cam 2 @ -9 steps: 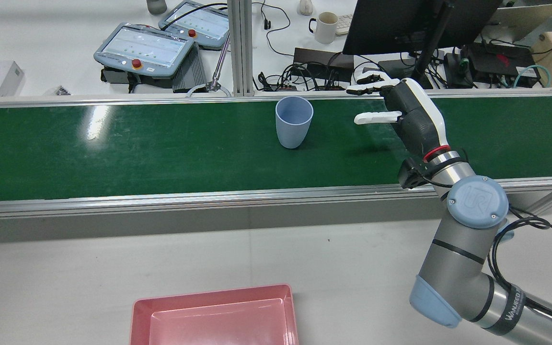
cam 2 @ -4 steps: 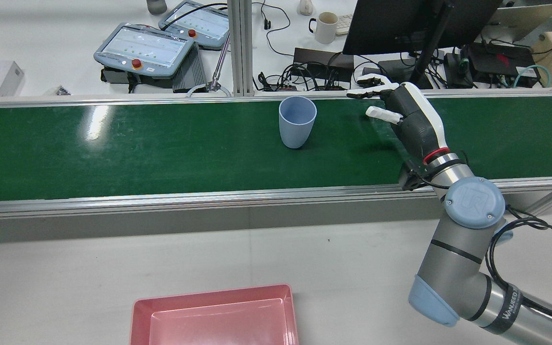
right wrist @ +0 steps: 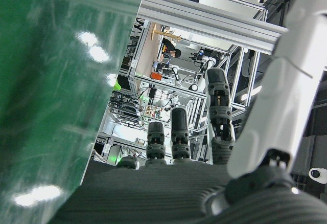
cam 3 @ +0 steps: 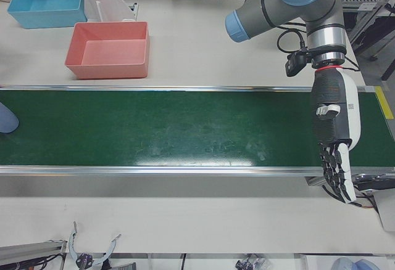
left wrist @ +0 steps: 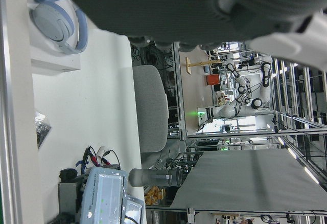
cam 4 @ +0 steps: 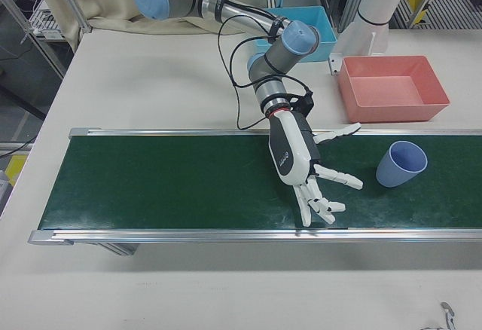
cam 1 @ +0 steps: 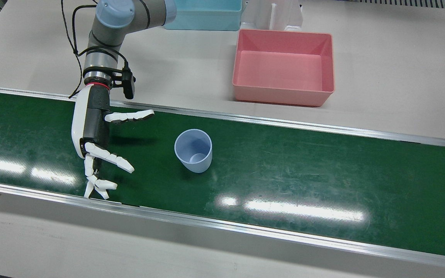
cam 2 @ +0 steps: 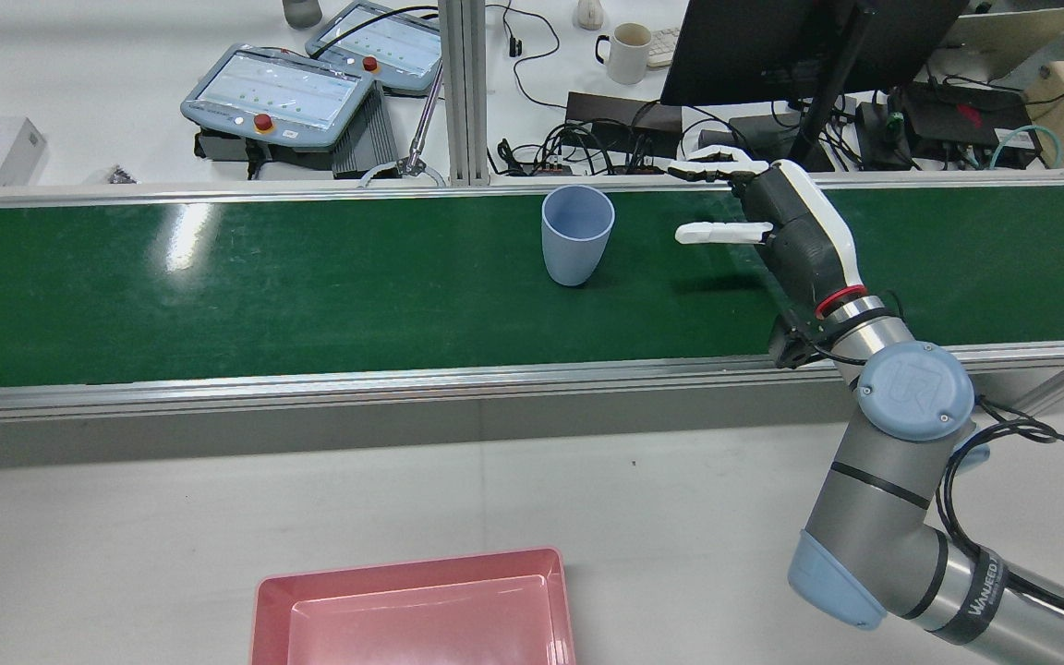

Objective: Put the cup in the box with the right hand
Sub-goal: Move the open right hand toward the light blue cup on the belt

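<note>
Fingers (cam 1: 108, 154) of the right hand (cam 1: 91, 131) spread wide over the green belt (cam 1: 284, 173), holding nothing, apart from the upright blue cup (cam 1: 193, 150). Left hand (cam 3: 333, 128) hangs loose-fingered near the belt's end. Pink box (cam 1: 284, 65), partly cropped in the rear view, sits off the belt.

I see the pale blue cup (cam 1: 193, 150) standing upright and empty on the green belt (cam 1: 303, 170), the empty pink box (cam 1: 283, 66) well apart.
</note>
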Motion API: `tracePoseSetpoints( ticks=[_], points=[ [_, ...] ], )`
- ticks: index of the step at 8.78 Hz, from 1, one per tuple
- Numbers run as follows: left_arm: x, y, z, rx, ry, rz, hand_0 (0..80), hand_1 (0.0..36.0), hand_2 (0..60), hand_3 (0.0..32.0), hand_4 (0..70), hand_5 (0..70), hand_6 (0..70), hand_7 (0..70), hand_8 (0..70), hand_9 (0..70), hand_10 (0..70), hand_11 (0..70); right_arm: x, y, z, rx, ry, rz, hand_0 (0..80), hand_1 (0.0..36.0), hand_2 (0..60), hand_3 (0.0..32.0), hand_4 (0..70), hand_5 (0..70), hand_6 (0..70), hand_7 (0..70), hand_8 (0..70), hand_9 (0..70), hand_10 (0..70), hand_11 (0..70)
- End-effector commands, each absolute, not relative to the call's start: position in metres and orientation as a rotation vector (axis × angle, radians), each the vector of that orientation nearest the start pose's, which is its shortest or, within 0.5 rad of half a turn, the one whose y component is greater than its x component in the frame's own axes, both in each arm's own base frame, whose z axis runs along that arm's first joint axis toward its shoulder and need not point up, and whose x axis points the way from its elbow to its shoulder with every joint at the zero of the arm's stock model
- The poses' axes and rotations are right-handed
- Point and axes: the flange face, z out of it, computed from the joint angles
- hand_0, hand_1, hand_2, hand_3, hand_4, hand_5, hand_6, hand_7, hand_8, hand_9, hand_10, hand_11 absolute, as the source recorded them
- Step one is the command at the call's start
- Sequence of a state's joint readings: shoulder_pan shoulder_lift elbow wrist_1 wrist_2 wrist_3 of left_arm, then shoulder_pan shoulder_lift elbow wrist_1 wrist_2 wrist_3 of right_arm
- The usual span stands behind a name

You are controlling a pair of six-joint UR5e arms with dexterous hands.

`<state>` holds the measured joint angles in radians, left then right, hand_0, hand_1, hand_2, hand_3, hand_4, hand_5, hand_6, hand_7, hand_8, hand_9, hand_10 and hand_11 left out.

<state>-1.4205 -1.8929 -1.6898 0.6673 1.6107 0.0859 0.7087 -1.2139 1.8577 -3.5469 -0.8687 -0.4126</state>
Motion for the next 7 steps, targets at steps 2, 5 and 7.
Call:
tracePoseSetpoints(
  ticks=[2, 5, 7],
  points=[
    [-0.0434, -0.5768, 0.5174, -0.105, 1.834, -2.285, 0.0, 0.0, 0.0, 0.0, 0.0, 0.0, 0.0, 0.0, 0.0, 0.0, 0.0, 0.0, -0.2982, -0.5146, 0.4079, -0.141, 2.638, -2.164, 52.9, 15.3, 0.0, 3.4, 38.1, 3.9, 7.3, 42.2, 10.1, 18.6, 0.0, 0.0],
    [-0.0434, -0.5768, 0.5174, -0.105, 1.834, -2.285, 0.0, 0.0, 0.0, 0.0, 0.0, 0.0, 0.0, 0.0, 0.0, 0.0, 0.0, 0.0, -0.2997, -0.5171, 0.4053, -0.141, 2.636, -2.159, 51.7, 13.7, 0.0, 3.6, 40.9, 3.3, 7.3, 43.3, 10.0, 18.9, 0.0, 0.0],
    [-0.0434, -0.5768, 0.5174, -0.104, 1.834, -2.284, 0.0, 0.0, 0.0, 0.0, 0.0, 0.0, 0.0, 0.0, 0.0, 0.0, 0.0, 0.0, -0.2995, -0.5172, 0.4053, -0.144, 2.636, -2.159, 50.7, 12.9, 0.0, 3.8, 40.9, 3.1, 7.4, 43.7, 10.1, 19.2, 0.0, 0.1]
  ],
)
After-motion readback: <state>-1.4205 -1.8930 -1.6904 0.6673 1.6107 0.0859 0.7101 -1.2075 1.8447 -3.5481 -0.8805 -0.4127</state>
